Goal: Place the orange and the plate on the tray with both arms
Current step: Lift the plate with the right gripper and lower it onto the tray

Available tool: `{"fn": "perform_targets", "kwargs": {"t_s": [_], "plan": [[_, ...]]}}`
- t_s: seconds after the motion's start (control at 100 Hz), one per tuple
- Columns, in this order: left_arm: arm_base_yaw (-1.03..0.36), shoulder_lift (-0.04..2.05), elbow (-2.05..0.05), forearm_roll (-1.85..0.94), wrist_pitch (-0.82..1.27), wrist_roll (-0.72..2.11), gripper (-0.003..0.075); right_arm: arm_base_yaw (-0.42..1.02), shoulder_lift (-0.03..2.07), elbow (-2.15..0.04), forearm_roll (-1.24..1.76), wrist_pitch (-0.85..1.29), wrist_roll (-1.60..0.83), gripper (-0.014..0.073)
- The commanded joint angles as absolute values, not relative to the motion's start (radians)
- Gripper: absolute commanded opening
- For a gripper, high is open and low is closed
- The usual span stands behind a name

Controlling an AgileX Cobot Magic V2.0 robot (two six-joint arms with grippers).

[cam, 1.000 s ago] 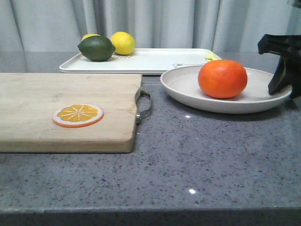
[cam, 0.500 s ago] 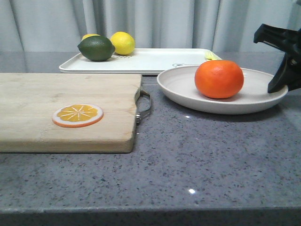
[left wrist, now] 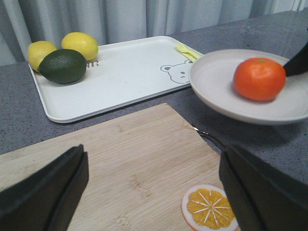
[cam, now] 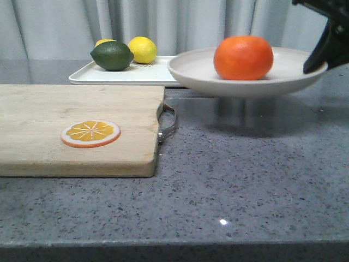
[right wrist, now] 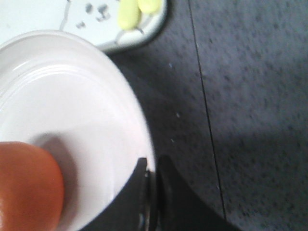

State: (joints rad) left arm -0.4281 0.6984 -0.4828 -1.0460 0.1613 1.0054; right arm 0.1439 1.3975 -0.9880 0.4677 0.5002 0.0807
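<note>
Two end effectors, one load: at left, your left end effector (left wrist: 154, 192) hangs wide open and empty over the cutting board (cam: 76, 128). Beyond it, the tray (cam: 136, 72) waits at the far side. At right, your right end effector (right wrist: 153, 192) pinches the plate (cam: 245, 73) rim, orange (cam: 243, 57) aboard, clear of the counter (cam: 245, 180). Lift looks done; setting down on the tray remains.
</note>
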Motion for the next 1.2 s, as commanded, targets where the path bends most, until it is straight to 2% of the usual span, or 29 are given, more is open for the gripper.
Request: {"fn": "perform_targets", "kwargs": {"t_s": [0.0, 0.77, 1.19], "plan": [[-0.423, 0.695, -0.509, -1.064, 0.118, 0.995, 0.0534, 0.139, 1.391, -1.103, 0.484, 0.47, 0.071, -0.0067], [-0.423, 0.695, -0.509, -1.069, 0.118, 0.995, 0.0534, 0.17, 2.031, -1.953, 0.507, 0.706, 0.071, -0.0067], [-0.423, 0.695, -0.509, -1.078, 0.119, 0.995, 0.0534, 0.17, 2.182, -2.113, 0.514, 0.71, 0.071, -0.0067]]}}
